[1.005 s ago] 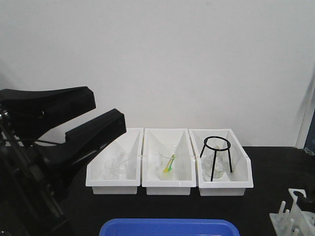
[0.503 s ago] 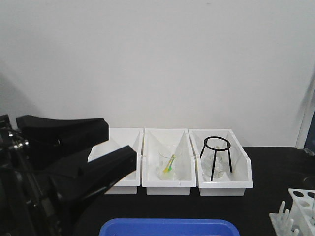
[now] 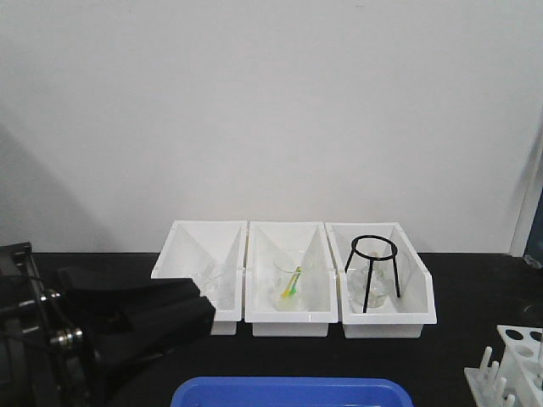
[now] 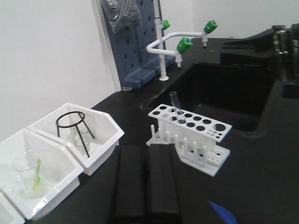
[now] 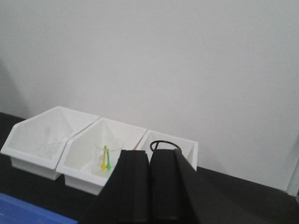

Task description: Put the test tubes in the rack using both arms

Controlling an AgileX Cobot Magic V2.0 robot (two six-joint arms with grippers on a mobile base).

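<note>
Both hands, left hand (image 4: 145, 179) and right hand (image 5: 149, 186), are pressed closed, empty. One test tube (image 4: 177, 108) leans in the rack (image 4: 189, 125); a careless swing could tip it.

black bench (image 4: 261, 177) — three white bins (image 3: 293, 275) | rack (image 4: 189, 133) | blue tray (image 3: 288, 392) — near edge

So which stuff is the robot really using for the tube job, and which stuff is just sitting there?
For the job:
- test tube standing in the rack
- rack
- left claw, shut
- right claw, shut

Just sitting there:
- three white bins
- black tripod stand
- beaker
- blue tray
- taps
</note>
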